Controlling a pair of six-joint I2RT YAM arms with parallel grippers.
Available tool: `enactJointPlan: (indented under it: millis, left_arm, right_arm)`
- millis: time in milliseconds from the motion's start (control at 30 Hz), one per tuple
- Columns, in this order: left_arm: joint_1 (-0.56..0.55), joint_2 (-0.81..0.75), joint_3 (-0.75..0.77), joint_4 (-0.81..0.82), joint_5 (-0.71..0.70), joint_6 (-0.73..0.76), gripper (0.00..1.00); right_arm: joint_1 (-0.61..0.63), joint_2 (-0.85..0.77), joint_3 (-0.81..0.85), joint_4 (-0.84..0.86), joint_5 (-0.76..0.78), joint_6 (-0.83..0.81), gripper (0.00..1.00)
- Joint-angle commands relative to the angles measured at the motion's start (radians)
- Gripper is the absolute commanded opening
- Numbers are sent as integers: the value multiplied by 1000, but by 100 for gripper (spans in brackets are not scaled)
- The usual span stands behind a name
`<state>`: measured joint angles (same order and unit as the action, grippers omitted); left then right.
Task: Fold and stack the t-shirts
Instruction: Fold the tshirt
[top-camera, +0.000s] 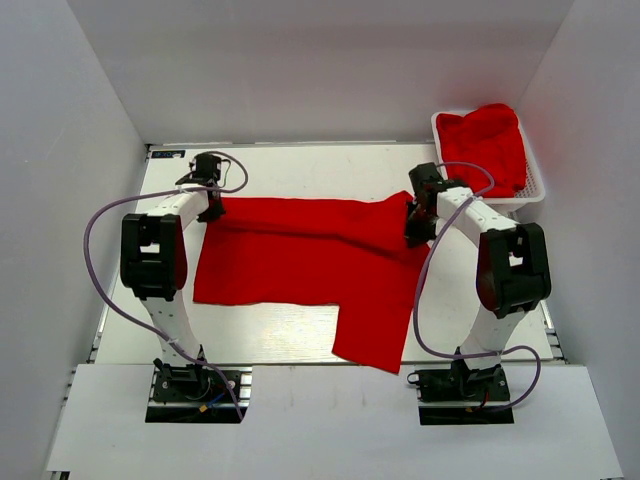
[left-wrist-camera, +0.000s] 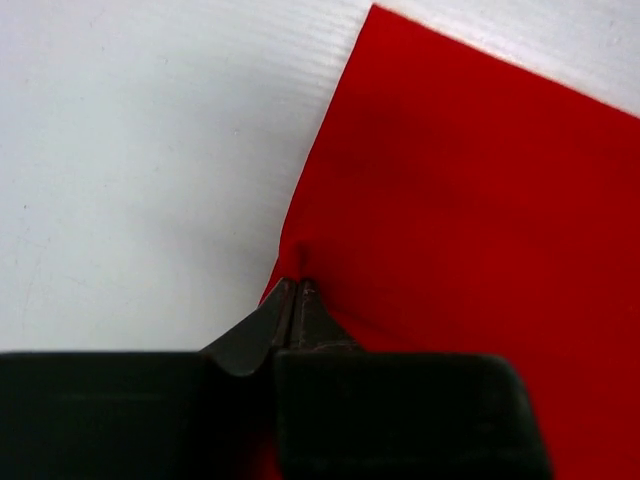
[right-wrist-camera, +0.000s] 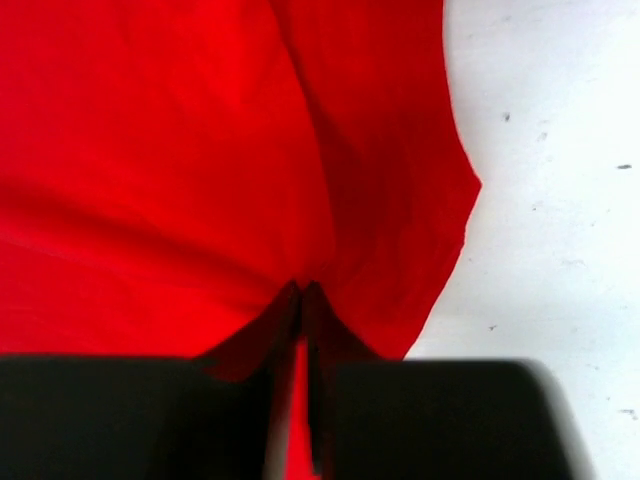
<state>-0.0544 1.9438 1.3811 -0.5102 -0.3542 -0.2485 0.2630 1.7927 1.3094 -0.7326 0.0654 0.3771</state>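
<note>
Pinching the partly folded red t-shirt (top-camera: 300, 255) with tips closed tight: left gripper (left-wrist-camera: 297, 285) on the edge farthest from the mesh basket (top-camera: 537, 187), right gripper (right-wrist-camera: 303, 290) nearest it.

White arm links (top-camera: 175, 315), black joints (top-camera: 150, 255) and grippers (left-wrist-camera: 298, 285), looping purple cables (top-camera: 86, 240).

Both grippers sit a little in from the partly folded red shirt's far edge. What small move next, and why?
Probably lift both pinched points together to start a fold toward the near side. The left gripper and right gripper are each shut a little in from the far edge of the plain red fabric t-shirt, which lies partly folded.
</note>
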Motion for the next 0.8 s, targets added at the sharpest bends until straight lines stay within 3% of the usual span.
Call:
enactJointPlan:
  millis: [0, 67, 100, 133, 233, 300, 333, 400, 600, 767]
  left_arm:
    - [8, 3, 21, -71, -2, -41, 17]
    - [8, 18, 56, -112, -2, -55, 27]
    - [8, 29, 65, -125, -2, -55, 32]
    - [8, 29, 84, -139, -2, -55, 37]
    - [8, 9, 107, -183, -2, -64, 62]
    - [8, -14, 116, -218, -25, -64, 78]
    - [8, -35, 133, -235, -35, -78, 96]
    - [8, -57, 154, -273, -72, -87, 100]
    - [8, -97, 225, -283, -14, -87, 100]
    - [-11, -77, 225, -153, 124, -46, 100]
  right_arm:
    - [-4, 4, -39, 7, -24, 13, 16]
    - [-4, -7, -55, 16, -47, 10, 32]
    - [-4, -10, -55, 16, -52, 5, 35]
    - [-2, -21, -49, 10, -47, -1, 50]
    - [-1, -56, -22, -2, -24, -18, 72]
    - [-2, -75, 14, -11, -7, -26, 76]
    - [-1, -82, 22, -16, -6, -26, 80]
    - [-2, -96, 47, -16, -3, -29, 90]
    - [-1, -95, 106, 36, -52, -53, 90]
    - [2, -53, 134, 154, -116, -50, 90]
